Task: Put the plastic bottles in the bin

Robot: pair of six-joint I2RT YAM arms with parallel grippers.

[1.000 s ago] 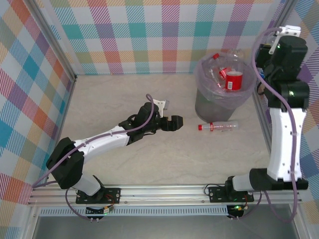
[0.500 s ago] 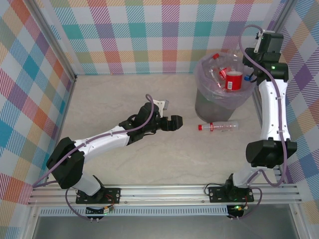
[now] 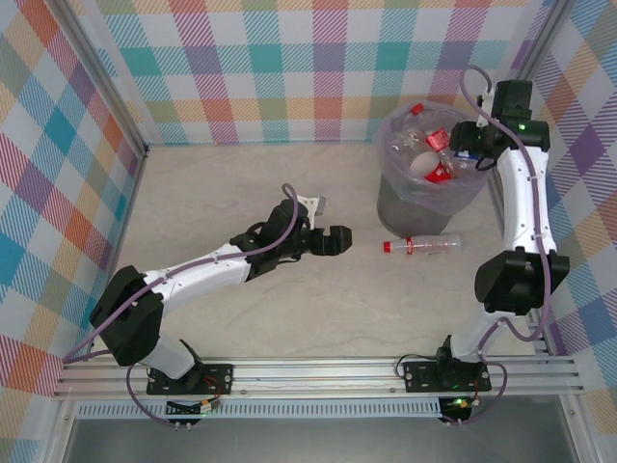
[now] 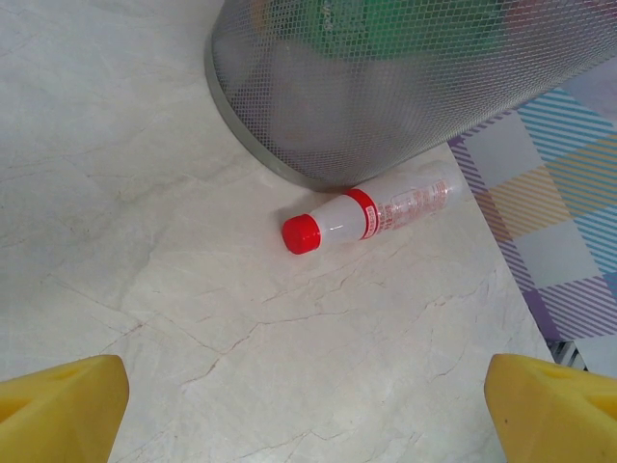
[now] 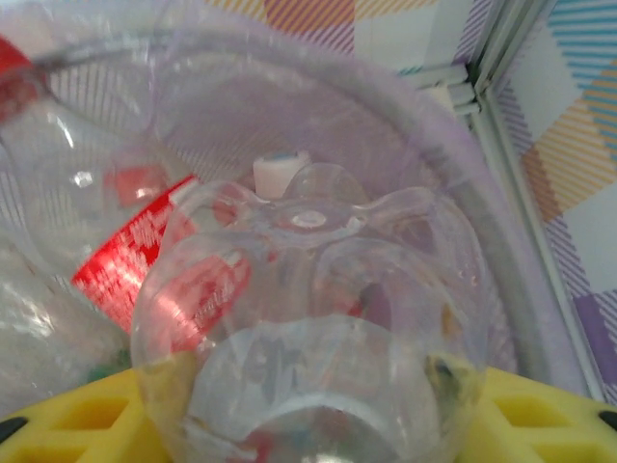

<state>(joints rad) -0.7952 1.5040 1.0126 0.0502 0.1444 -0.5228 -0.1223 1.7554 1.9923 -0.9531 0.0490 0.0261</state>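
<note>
A clear plastic bottle (image 5: pixel 308 289) fills the gap between my right gripper's (image 5: pixel 308 410) yellow fingers (image 5: pixel 82 415), which lie against its sides. It hangs over the bin (image 3: pixel 410 207), a grey mesh bucket with a lilac liner (image 5: pixel 463 183). My right gripper (image 3: pixel 465 145) is at the bin's right rim. Several red-labelled bottles (image 3: pixel 439 169) lie inside. One red-capped bottle (image 3: pixel 421 245) lies on the table against the bin's foot, cap to the left. My left gripper (image 3: pixel 337 238) hovers open a little to its left, and in its wrist view that bottle (image 4: pixel 371 214) lies ahead of the fingertips (image 4: pixel 67 405).
The mesh wall of the bin (image 4: pixel 405 87) stands directly behind the lying bottle. A plaid wall (image 3: pixel 289 68) closes the back and sides, with a metal frame post (image 5: pixel 506 58) just right of the bin. Bare marble tabletop (image 3: pixel 241 183) stretches left of the bin.
My right arm swung from the far right edge to the bin's rim, carrying its bottle over the opening. The left arm and the bottle on the table stayed put.
</note>
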